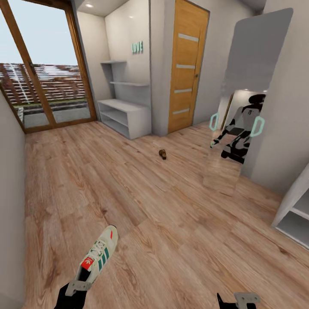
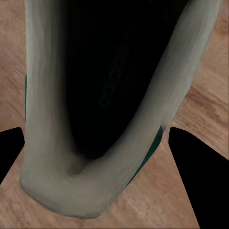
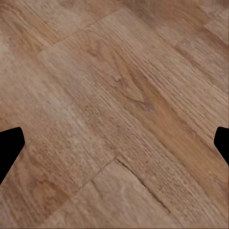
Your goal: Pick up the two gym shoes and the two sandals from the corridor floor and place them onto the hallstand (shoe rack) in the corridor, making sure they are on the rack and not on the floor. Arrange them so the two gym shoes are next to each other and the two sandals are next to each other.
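a white lace-up gym shoe with green side stripes and a red tongue tab [image 1: 98, 256] sits at seven o'clock in the head view, its heel between the jaws of the left gripper [image 1: 78, 286], toe pointing toward one o'clock. the wrist view shows the heel collar between the dark fingertips [image 2: 191, 162], so the grip looks clenched on the shoe. a sound carry probably means keeping it level toward the pale grey-white hallstand with open shelves [image 1: 124, 113] at eleven o'clock. the right gripper [image 1: 238, 300], at five o'clock, hangs released over the light brown wood-plank floor [image 1: 171, 206]. a small dark brown sandal [image 1: 162, 153] lies near the centre.
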You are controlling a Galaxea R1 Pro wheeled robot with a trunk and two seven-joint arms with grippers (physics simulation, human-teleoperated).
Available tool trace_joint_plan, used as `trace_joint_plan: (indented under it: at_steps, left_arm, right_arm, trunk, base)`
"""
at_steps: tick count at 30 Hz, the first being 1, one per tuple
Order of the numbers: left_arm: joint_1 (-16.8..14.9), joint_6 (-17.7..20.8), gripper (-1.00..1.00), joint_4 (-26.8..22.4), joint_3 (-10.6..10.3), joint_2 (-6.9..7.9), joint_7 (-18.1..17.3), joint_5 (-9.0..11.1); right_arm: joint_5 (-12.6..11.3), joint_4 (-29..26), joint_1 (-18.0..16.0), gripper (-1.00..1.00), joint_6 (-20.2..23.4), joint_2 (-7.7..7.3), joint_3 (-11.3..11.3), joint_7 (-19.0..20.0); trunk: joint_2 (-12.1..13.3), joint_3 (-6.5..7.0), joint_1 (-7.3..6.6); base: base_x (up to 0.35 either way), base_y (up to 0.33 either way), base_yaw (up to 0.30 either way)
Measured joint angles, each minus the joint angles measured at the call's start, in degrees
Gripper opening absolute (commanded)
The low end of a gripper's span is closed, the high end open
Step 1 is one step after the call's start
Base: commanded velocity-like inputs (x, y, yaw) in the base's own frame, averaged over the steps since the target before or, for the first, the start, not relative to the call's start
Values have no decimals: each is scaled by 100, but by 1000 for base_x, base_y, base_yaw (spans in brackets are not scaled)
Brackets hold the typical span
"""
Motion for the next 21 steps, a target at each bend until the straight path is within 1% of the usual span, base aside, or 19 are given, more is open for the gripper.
trace_joint_plan:
  at_steps: [21]
  left_arm:
    - [2, 0, -100, -4, 17, 1, 11, 8]
  right_arm:
    - [-6, -5, 0, 100, 1, 0, 0, 0]
  trunk:
    - [0, -133, 0]
  base:
    - [336, 0, 188]
